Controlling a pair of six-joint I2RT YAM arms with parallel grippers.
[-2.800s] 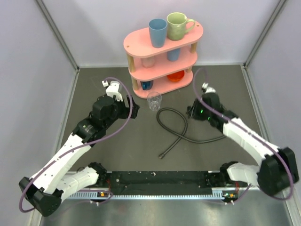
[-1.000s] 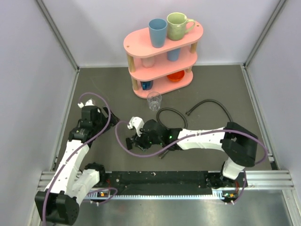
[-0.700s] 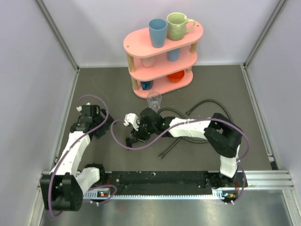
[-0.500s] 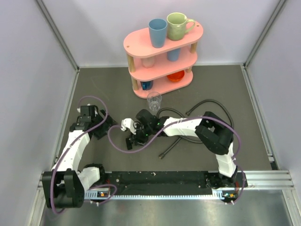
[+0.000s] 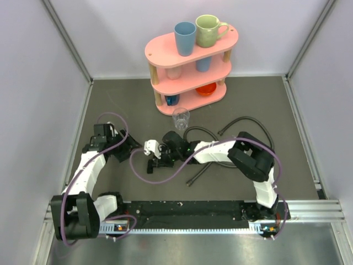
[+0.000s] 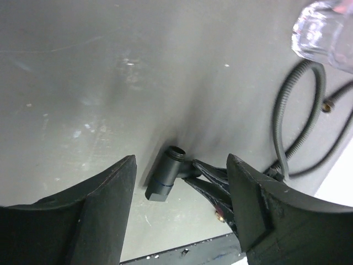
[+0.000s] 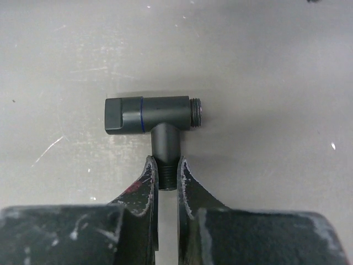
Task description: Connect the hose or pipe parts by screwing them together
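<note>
The black T-shaped fitting sits in the middle of the right wrist view. Its threaded end points to the right of the frame and its blunt end to the left. The right tool is closed narrowly on the short side stem of the fitting, one finger on each side of it. Whether the fitting rests on the counter or hangs just above it cannot be told.

In the top view, the looped hose lies right of the frame centre. It is partly hidden under the right arm, and one end shows below the arm. The arched hose curves further to the right, near the elbow of that arm. Neither hose touches the fitting.

The left tool stands wide and holds nothing. In its own wrist view the fitting appears between its two dark fingers, but apart from them.

A clear glass stands upright above the looped hose. Behind it, at the top of the frame, is a pink shelf with a blue cup and a green mug on its upper board.
</note>
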